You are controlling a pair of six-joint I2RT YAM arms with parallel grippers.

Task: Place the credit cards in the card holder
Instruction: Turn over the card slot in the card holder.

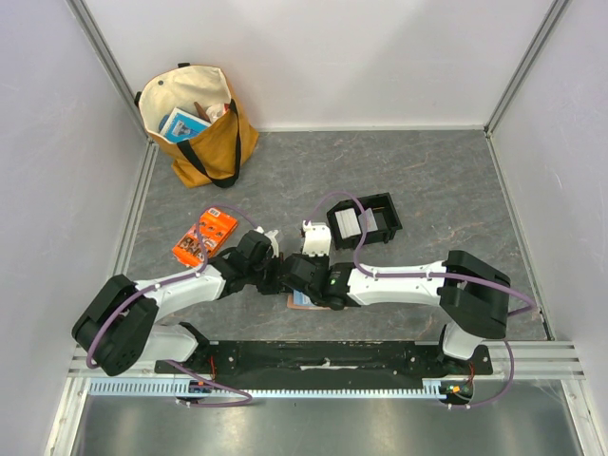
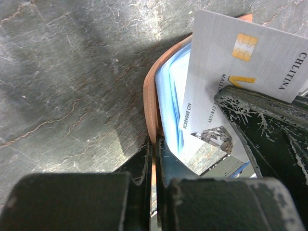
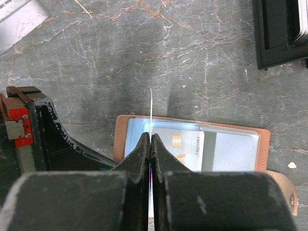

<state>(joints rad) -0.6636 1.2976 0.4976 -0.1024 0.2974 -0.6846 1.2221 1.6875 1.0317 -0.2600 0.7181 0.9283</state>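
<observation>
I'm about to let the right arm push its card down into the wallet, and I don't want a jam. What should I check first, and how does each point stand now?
1. The right gripper is shut on the card: ok.
2. The left gripper is shut on the brown rim of the wallet, pinning it: ok.
3. The wallet lies open, with its blue inside facing up: ok.
4. The card sits over the open wallet: ok.
5. The card's lower edge is lined up with a slot: cannot tell, because the gripper hides it.
6. More cards are ready in the black tray: ok.
</observation>
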